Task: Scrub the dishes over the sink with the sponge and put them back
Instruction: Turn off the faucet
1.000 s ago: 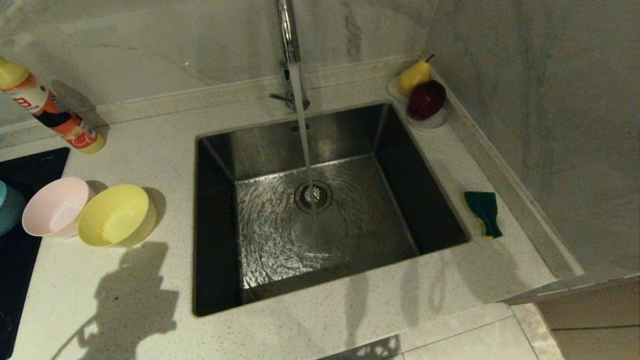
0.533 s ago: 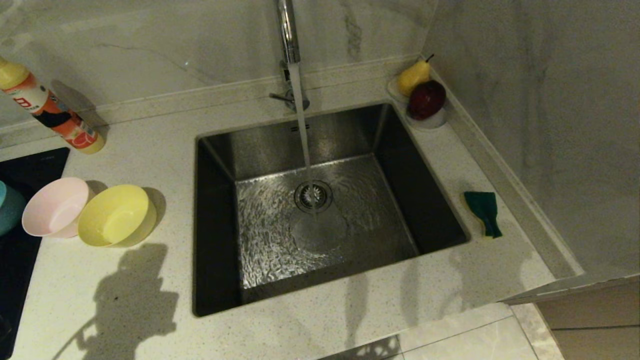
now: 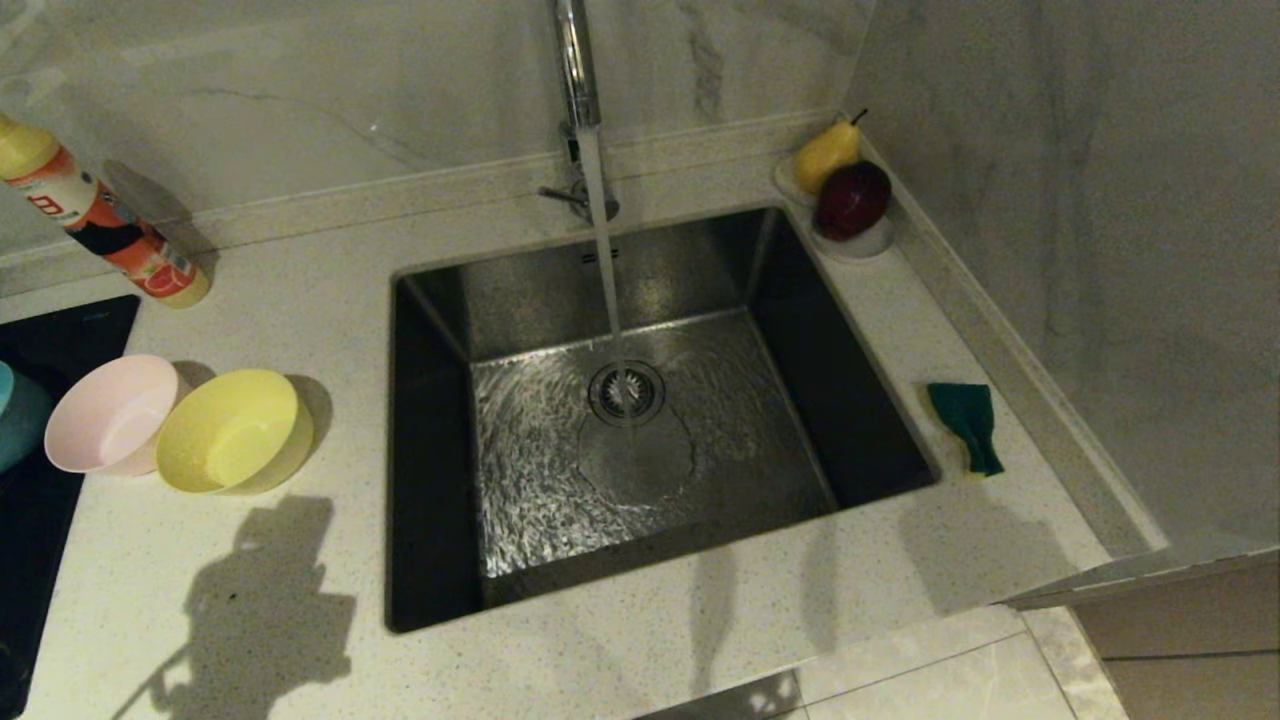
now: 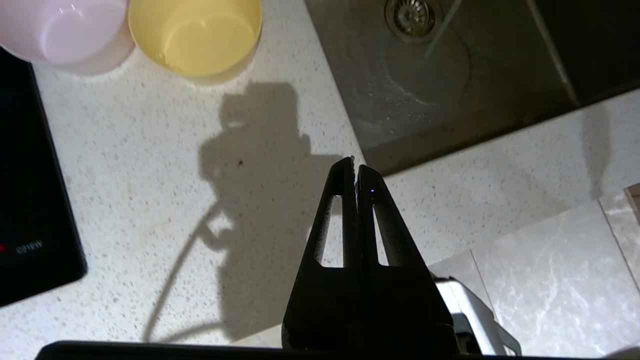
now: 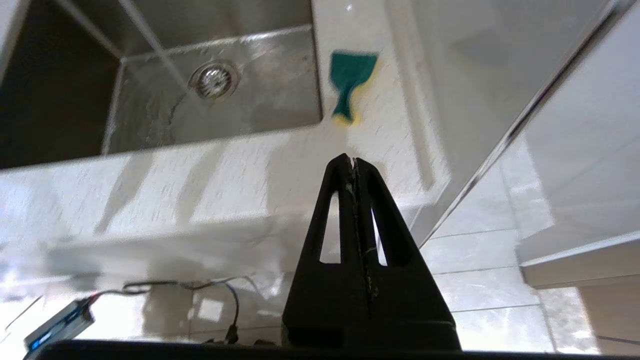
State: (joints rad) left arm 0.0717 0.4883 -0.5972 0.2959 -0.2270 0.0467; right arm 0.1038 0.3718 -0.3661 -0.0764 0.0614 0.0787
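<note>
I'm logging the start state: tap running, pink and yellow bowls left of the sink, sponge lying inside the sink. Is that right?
Not quite. The sponge is not inside the sink; it lies on the counter to the sink's right, as the head view shows. The rest holds: the tap is running, and the pink bowl and yellow bowl sit left of the sink.

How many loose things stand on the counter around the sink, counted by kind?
Bowls: 3, namely pink bowl, yellow bowl and blue bowl, only partly in view
Sponge: 1
Bottle: 1
White dish: 1
Fruit: 2, pear and apple
Total: 8
</note>
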